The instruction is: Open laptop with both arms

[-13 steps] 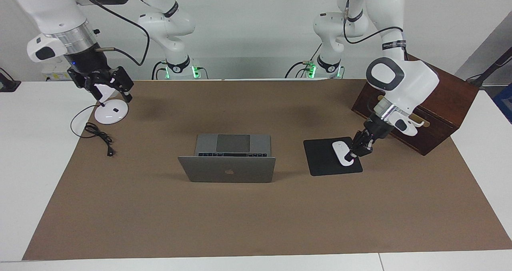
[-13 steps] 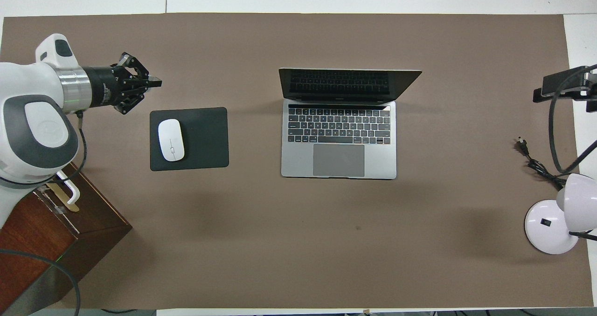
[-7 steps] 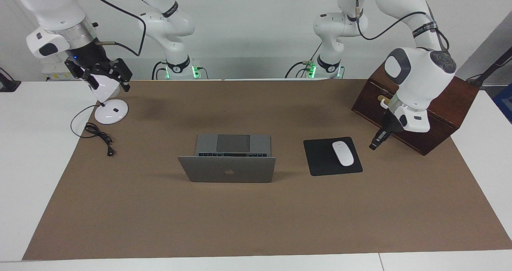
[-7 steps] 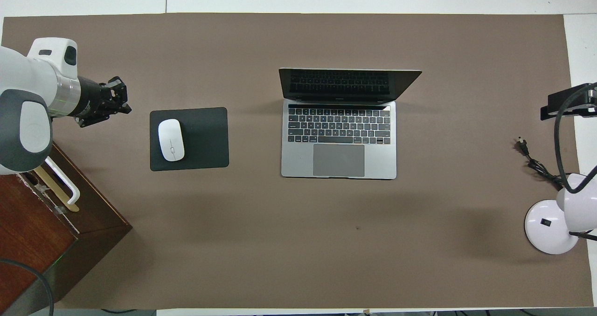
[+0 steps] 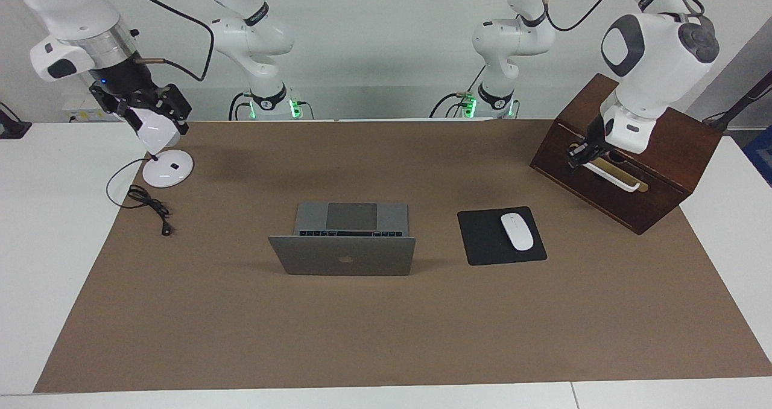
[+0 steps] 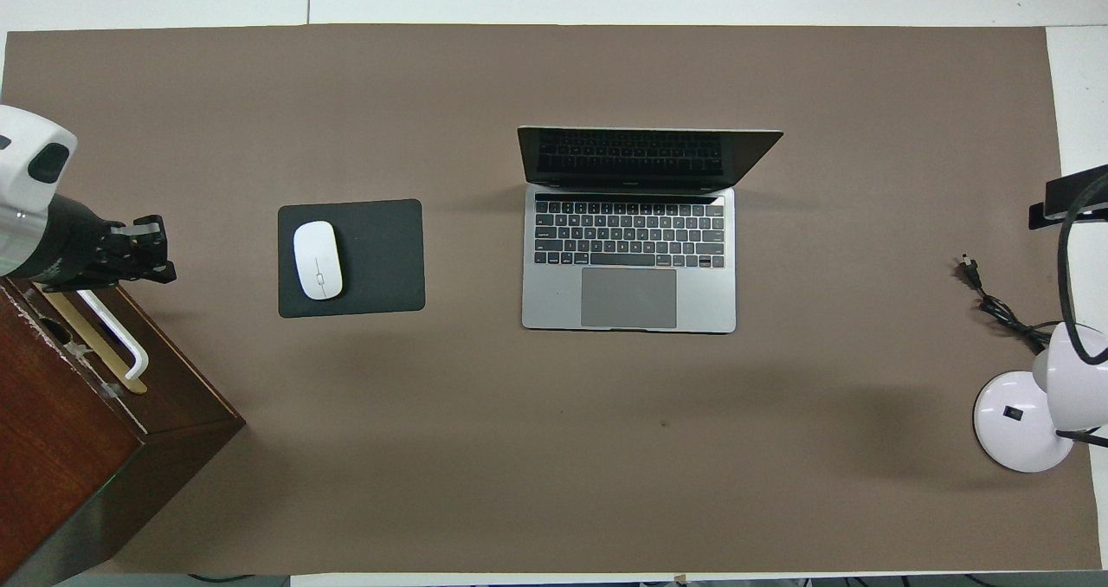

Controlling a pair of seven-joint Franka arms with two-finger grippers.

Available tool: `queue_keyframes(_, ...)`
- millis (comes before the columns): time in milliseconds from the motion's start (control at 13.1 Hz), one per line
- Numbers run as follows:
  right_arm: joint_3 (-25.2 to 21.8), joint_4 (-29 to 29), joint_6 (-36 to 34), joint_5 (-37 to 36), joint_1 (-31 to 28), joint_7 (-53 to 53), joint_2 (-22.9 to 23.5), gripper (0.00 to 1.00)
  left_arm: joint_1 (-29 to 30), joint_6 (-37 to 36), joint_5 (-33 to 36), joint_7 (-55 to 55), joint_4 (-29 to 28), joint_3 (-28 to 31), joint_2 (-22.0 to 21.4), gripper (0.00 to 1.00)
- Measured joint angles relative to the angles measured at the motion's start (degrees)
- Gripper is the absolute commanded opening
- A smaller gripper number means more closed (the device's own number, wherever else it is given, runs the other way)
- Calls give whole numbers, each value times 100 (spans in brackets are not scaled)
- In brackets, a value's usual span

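Observation:
The silver-grey laptop (image 5: 344,256) (image 6: 629,267) stands open in the middle of the brown mat, lid upright, dark keyboard and grey trackpad facing the robots. My left gripper (image 5: 574,153) (image 6: 160,254) hangs shut and holding nothing, in the air by the white handle of the wooden box at the left arm's end. At the right arm's end, my right gripper (image 5: 145,110) (image 6: 1073,196) is raised over the white lamp. Neither gripper touches the laptop.
A black mouse pad (image 5: 482,240) with a white mouse (image 5: 517,231) lies beside the laptop toward the left arm's end. A dark wooden box (image 5: 657,174) stands at that end. A white lamp (image 5: 167,169) and its black cable (image 5: 148,202) sit at the right arm's end.
My left gripper has lifted away from over the mouse and drawn back to the wooden box. The right gripper has risen a little over the lamp. The laptop has not moved.

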Motion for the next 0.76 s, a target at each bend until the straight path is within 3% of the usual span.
queue_keyframes(76, 37, -5, 6, -8, -83, -192, -10, 100, 9, -175, 19, 9, -2, -1, -108, 12)
queue_keyframes(382, 68, -5, 14, -33, -134, -408, -24, 100, 13, -585, 126, 34, -5, -84, -156, 65)
queue_keyframes(458, 80, -5, 14, -33, -134, -408, -24, 100, 13, -567, 142, 37, -5, -95, -154, 100)
queue_keyframes(764, 95, -5, 16, -35, -160, -408, -24, 100, 43, -546, 186, 62, 98, -103, -91, 100)
